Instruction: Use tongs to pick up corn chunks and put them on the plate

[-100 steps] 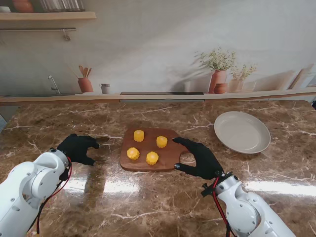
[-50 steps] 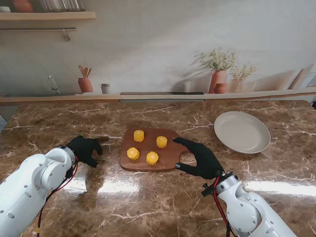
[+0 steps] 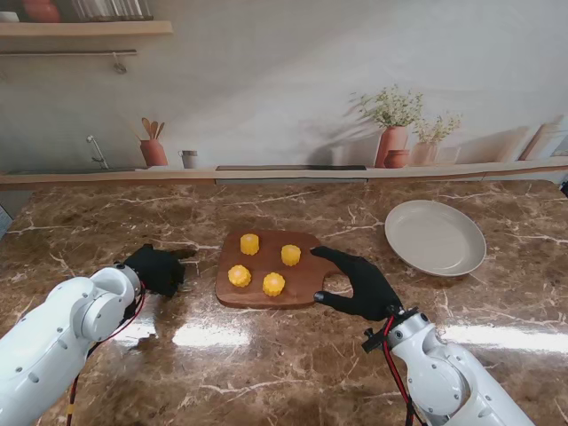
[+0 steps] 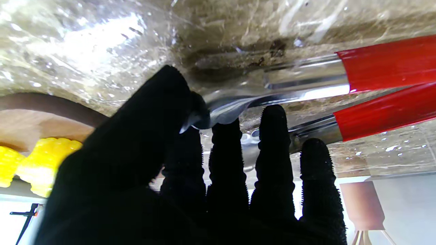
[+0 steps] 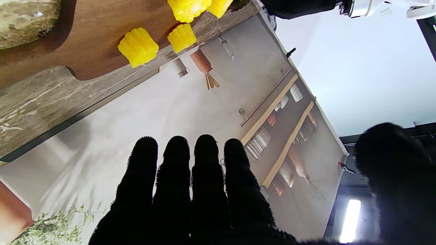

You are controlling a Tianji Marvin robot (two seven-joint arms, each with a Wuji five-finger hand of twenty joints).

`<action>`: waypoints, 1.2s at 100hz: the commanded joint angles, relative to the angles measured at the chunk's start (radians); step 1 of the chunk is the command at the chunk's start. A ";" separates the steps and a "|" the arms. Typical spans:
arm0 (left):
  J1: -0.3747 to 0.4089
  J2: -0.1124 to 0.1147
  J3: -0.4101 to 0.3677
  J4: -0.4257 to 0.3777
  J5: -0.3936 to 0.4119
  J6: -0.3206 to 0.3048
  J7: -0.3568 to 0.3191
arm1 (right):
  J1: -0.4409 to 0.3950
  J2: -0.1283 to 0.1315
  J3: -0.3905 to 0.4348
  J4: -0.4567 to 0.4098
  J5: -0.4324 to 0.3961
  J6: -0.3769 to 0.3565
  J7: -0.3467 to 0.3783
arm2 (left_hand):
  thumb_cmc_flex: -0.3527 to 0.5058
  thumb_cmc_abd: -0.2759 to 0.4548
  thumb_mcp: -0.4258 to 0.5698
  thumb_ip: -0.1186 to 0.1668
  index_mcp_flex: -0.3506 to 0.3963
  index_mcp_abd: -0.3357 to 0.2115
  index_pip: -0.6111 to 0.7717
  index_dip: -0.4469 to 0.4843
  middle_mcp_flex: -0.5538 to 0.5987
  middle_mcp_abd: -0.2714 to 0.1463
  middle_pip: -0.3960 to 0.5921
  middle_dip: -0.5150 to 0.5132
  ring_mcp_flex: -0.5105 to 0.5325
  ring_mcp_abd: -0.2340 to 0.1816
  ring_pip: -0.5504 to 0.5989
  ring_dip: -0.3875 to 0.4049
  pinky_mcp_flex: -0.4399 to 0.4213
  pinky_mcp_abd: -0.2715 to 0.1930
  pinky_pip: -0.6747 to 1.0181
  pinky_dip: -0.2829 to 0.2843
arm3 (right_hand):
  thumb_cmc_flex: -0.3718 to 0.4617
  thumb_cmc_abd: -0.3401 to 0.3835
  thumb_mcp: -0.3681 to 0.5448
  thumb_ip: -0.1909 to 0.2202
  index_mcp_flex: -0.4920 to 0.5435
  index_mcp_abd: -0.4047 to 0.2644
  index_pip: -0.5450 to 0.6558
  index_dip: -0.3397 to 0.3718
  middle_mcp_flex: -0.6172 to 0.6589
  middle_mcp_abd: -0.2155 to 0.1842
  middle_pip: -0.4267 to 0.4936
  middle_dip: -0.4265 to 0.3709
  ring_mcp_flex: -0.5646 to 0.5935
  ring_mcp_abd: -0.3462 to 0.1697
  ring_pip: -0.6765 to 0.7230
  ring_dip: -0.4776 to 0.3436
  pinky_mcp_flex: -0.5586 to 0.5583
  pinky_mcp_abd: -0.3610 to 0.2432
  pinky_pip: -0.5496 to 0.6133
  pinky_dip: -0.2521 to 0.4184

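grasping the tongs [image 4: 306, 85] is the step in hand: the left hand [image 3: 158, 269] covers them on the surface [image 3: 284, 373], fingers [image 4: 272, 149] curling at the metal head end; whether the grip is complete cannot be told. right hand [image 3: 359, 282] holds nothing, fingers spread, hovering over the board [image 3: 306, 280] edge. four corn chunks [image 3: 273, 284] sit on the board; the plate [image 3: 435, 237] lies well apart, right. next: secure the grip and lift.

The table [image 3: 293, 364] had a brown marble top with white veins, and bright light reflected on it. Behind it stood a printed backdrop [image 3: 284, 89] of a pale kitchen wall, with a wooden shelf [image 3: 84, 29] at the upper left, a terracotta utensil pot [image 3: 153, 151], a tap [image 3: 96, 149] and two vases of flowers [image 3: 393, 133].
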 commanded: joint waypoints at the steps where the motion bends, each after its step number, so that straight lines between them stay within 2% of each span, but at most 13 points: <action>1: 0.017 -0.003 -0.007 -0.001 -0.001 -0.003 -0.022 | -0.009 0.000 0.002 0.003 0.007 0.011 0.020 | 0.032 0.030 0.035 -0.020 0.037 -0.062 0.062 0.068 0.159 -0.018 -0.081 0.077 0.070 0.047 0.088 0.076 0.014 0.043 0.065 0.050 | 0.034 -0.012 0.014 0.024 0.004 -0.026 -0.019 -0.003 0.010 -0.027 0.002 0.018 0.018 -0.028 0.001 0.002 0.006 -0.020 0.019 0.001; 12: 0.046 -0.006 -0.048 -0.039 -0.004 -0.004 -0.028 | -0.010 0.000 0.002 0.001 0.010 0.016 0.019 | 0.026 0.070 0.086 -0.022 0.011 -0.077 0.021 0.256 0.254 0.004 -0.092 0.064 0.125 0.076 0.198 0.191 0.042 0.032 0.124 0.113 | 0.035 -0.011 0.015 0.024 0.005 -0.028 -0.019 -0.003 0.013 -0.026 0.002 0.019 0.021 -0.030 0.002 0.003 0.007 -0.021 0.019 0.002; 25: 0.109 -0.015 -0.126 -0.120 -0.023 0.014 -0.016 | -0.011 0.001 0.004 -0.001 0.010 0.024 0.023 | 0.031 0.064 0.133 -0.034 0.009 -0.072 0.011 0.354 0.308 0.032 -0.046 0.026 0.198 0.109 0.288 0.251 0.092 0.032 0.190 0.171 | 0.036 -0.011 0.016 0.023 0.010 -0.029 -0.018 -0.003 0.016 -0.026 0.003 0.020 0.026 -0.029 0.004 0.004 0.009 -0.021 0.019 0.003; 45: 0.217 -0.045 -0.235 -0.262 -0.139 0.070 0.058 | -0.016 -0.003 -0.002 -0.013 0.018 0.056 0.017 | 0.052 0.073 0.147 -0.049 -0.010 -0.049 0.018 0.436 0.294 0.067 0.029 0.054 0.267 0.137 0.340 0.280 0.178 0.029 0.296 0.258 | 0.050 -0.017 0.021 0.023 0.017 -0.025 -0.015 -0.003 0.026 -0.023 0.006 0.022 0.043 -0.027 0.010 0.008 0.019 -0.020 0.025 0.005; 64: 0.297 -0.078 -0.289 -0.397 -0.257 0.098 0.165 | -0.028 -0.013 -0.010 -0.036 0.017 0.102 -0.028 | 0.057 0.055 0.167 -0.043 0.007 -0.020 0.012 0.444 0.305 0.105 0.057 0.054 0.349 0.146 0.334 0.252 0.266 0.037 0.325 0.279 | 0.077 -0.037 0.025 0.018 0.024 -0.015 -0.012 -0.006 0.036 -0.020 0.009 0.020 0.062 -0.025 0.016 0.010 0.031 -0.020 0.039 0.008; 81: 0.333 -0.101 -0.285 -0.510 -0.320 0.095 0.249 | -0.038 -0.020 -0.020 -0.063 0.015 0.135 -0.058 | 0.051 0.041 0.191 -0.045 0.018 -0.012 0.008 0.448 0.316 0.107 0.062 0.043 0.387 0.140 0.321 0.227 0.308 0.054 0.335 0.278 | 0.115 -0.090 0.002 0.009 0.032 0.003 0.000 -0.004 0.045 -0.007 0.018 0.018 0.077 -0.015 0.022 0.012 0.040 -0.013 0.057 0.009; 101: 0.326 -0.126 -0.221 -0.586 -0.423 0.069 0.336 | -0.045 -0.034 -0.048 -0.079 0.042 0.169 -0.103 | 0.051 0.032 0.205 -0.046 0.026 0.001 0.001 0.447 0.323 0.118 0.055 0.026 0.432 0.126 0.273 0.166 0.374 0.060 0.306 0.229 | 0.129 -0.188 -0.039 0.007 0.008 0.046 0.013 0.004 0.033 0.018 0.028 0.020 0.079 0.002 0.024 0.012 0.042 -0.001 0.070 0.007; 108: 0.311 -0.134 -0.186 -0.599 -0.465 0.064 0.358 | -0.045 -0.039 -0.060 -0.078 0.048 0.177 -0.122 | 0.052 0.032 0.205 -0.046 0.027 0.002 0.000 0.447 0.323 0.121 0.054 0.023 0.438 0.124 0.268 0.159 0.380 0.066 0.306 0.225 | 0.098 -0.252 0.023 0.006 -0.023 0.069 0.025 0.018 0.007 0.031 0.035 0.022 0.065 0.011 0.020 0.011 0.032 0.003 0.070 -0.002; 120: 0.272 -0.148 -0.114 -0.604 -0.533 0.054 0.390 | -0.042 -0.049 -0.081 -0.075 0.060 0.191 -0.157 | 0.054 0.032 0.204 -0.046 0.027 0.004 -0.002 0.447 0.324 0.122 0.052 0.019 0.440 0.126 0.262 0.150 0.380 0.067 0.307 0.221 | 0.076 -0.263 0.039 0.003 -0.071 0.104 0.015 0.022 -0.046 0.050 0.027 0.020 0.018 0.024 0.006 0.006 -0.002 0.009 0.050 -0.011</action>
